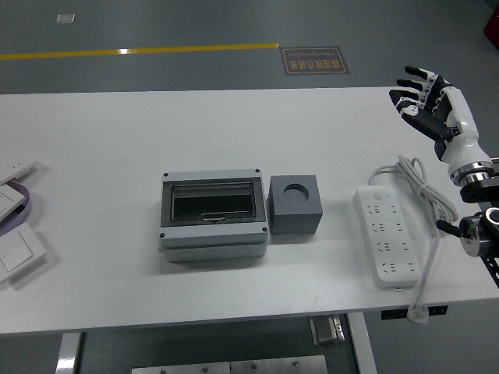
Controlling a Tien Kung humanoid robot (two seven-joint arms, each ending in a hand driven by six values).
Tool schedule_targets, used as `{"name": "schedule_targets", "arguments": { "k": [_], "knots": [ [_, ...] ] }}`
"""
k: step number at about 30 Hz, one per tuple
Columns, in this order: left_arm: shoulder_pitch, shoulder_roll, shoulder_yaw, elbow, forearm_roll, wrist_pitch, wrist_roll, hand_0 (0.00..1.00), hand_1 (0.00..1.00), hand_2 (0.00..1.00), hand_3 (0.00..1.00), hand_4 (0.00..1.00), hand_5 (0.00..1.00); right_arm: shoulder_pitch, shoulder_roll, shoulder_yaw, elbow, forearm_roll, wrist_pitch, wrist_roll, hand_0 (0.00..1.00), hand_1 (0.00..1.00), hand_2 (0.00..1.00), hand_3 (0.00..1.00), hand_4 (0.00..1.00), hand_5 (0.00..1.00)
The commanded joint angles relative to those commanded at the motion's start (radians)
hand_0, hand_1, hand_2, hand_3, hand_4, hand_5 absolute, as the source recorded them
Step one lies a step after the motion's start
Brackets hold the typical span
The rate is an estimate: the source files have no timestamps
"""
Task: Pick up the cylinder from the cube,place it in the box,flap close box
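Note:
A grey box (pixel 213 216) with a dark clear lid lying shut sits at the table's middle. A dark grey cube (pixel 295 205) stands against its right side, with an empty round hole in its top. I see no cylinder. My right hand (pixel 427 99) is raised at the far right edge of the table, fingers spread and empty, well away from the cube. My left arm is out of view.
A white power strip (pixel 388 243) with a coiled cord (pixel 421 187) lies right of the cube. White wall switches (pixel 17 248) and a purple-edged item lie at the left edge. A yellow floor line runs beyond the table.

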Motion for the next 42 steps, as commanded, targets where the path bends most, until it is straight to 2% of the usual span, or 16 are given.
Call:
{"name": "schedule_targets", "arguments": {
  "k": [6,11,12,42],
  "knots": [
    [0.001,-0.001,0.006,-0.002,0.002,0.001,0.0,0.597,0.512,0.561,0.618,0.718,0.205,-0.005,0.004,0.005,-0.001,0.014,-0.024,0.024,0.724,0.696,0.708,0.745,0.766,0.213],
    [0.001,-0.003,0.007,-0.002,0.001,0.002,0.0,0.597,0.512,0.561,0.618,0.718,0.205,-0.001,0.007,0.0,-0.001,0.016,-0.024,0.027,0.724,0.696,0.708,0.745,0.766,0.213],
    [0.001,-0.003,0.007,-0.003,0.001,0.002,0.0,0.597,0.512,0.561,0.618,0.717,0.206,0.0,0.007,0.0,-0.001,0.015,-0.024,0.027,0.713,0.696,0.738,0.761,0.776,0.211],
    [-0.006,-0.009,-0.003,0.002,-0.001,0.001,0.001,0.597,0.511,0.562,0.618,0.707,0.198,0.008,0.022,0.007,-0.002,0.046,-0.028,0.051,0.709,0.69,0.724,0.749,0.78,0.214]
  ]
}}
